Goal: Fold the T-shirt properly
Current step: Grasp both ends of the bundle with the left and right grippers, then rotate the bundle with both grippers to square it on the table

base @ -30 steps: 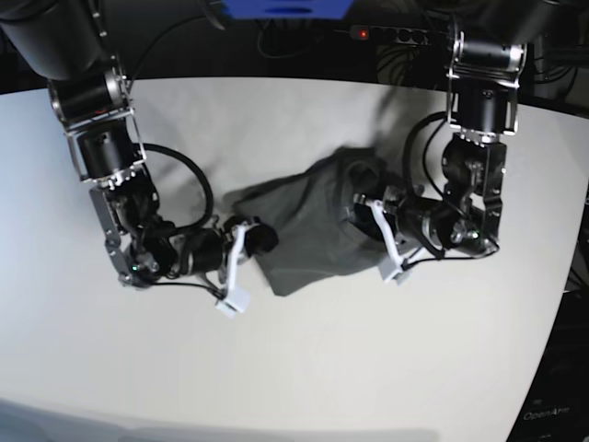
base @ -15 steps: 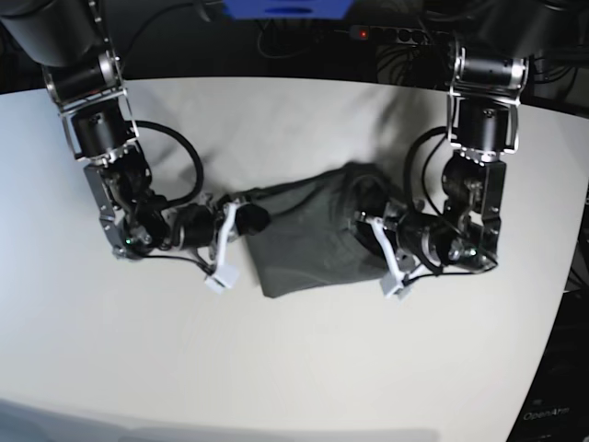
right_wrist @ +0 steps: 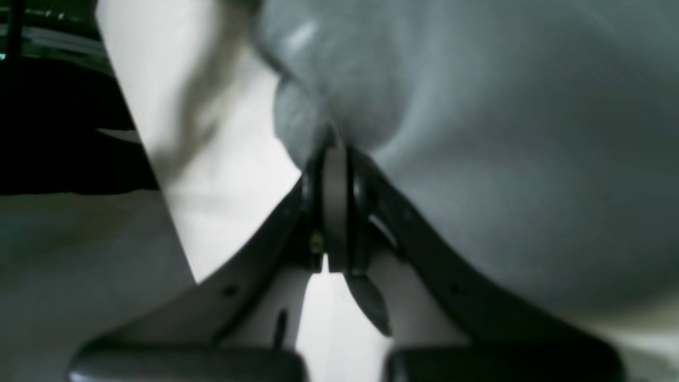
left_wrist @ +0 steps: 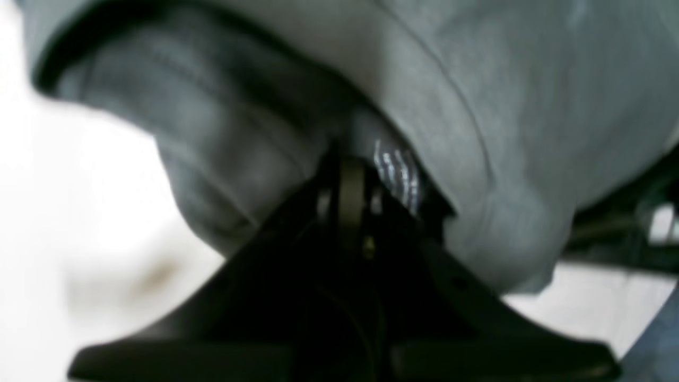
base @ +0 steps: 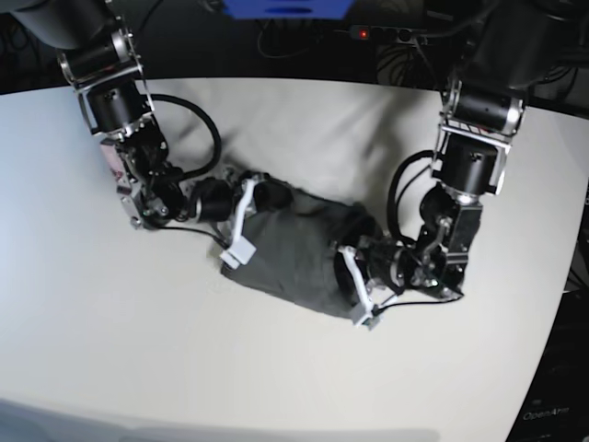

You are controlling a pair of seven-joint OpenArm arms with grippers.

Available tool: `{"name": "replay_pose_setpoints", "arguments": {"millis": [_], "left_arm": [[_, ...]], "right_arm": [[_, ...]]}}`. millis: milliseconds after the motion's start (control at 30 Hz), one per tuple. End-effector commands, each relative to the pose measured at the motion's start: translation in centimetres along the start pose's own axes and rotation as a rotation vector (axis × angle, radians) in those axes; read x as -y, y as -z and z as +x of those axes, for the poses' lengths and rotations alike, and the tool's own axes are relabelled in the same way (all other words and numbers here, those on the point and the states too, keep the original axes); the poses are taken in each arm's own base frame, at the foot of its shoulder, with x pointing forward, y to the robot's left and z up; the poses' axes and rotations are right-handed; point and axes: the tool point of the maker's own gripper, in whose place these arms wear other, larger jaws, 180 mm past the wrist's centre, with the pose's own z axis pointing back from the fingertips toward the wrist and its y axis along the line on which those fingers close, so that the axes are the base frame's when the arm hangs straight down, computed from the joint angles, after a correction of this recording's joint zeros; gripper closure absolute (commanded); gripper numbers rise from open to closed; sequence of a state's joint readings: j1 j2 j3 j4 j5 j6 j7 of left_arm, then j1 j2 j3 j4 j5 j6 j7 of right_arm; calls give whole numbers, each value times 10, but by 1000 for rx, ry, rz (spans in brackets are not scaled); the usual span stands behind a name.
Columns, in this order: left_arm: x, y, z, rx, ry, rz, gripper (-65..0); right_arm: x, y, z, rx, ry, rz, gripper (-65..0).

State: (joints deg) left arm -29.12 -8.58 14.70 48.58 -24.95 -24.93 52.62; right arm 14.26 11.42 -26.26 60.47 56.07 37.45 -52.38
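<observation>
The dark grey T-shirt (base: pixel 294 258) hangs bunched and stretched between my two grippers over the white table (base: pixel 138 359). My right gripper (base: pixel 267 196), on the left of the base view, is shut on the cloth's upper left end. My left gripper (base: pixel 354 241), on the right of that view, is shut on its lower right end. In the left wrist view the left gripper (left_wrist: pixel 350 159) pinches a fold of the T-shirt (left_wrist: pixel 504 106). The right wrist view shows the right gripper (right_wrist: pixel 334 154) clamped on an edge of the T-shirt (right_wrist: pixel 504 132). Most of the shirt's shape is hidden in its folds.
A power strip with a red light (base: pixel 386 34) and cables lie beyond the table's far edge, beside a blue object (base: pixel 285 7). The table's edge runs down the right side (base: pixel 561 304).
The right arm has swung up and to the right, and the left arm has moved down and to the left. The shirt between them has turned and now slants from upper left to lower right.
</observation>
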Motion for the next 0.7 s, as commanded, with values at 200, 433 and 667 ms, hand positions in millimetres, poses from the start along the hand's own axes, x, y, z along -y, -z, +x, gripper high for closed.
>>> {"name": "replay_pose_setpoints", "arguments": {"millis": [200, 433, 667], "left_arm": [[25, 20, 2, -38, 66, 0, -17], [53, 25, 25, -4, 143, -29, -17], [56, 20, 41, 24, 155, -32, -17]], "right_arm": [[-15, 9, 2, -4, -31, 40, -6], [-39, 4, 27, 36, -145, 60, -4], [-33, -25, 45, 23, -184, -48, -4]]}}
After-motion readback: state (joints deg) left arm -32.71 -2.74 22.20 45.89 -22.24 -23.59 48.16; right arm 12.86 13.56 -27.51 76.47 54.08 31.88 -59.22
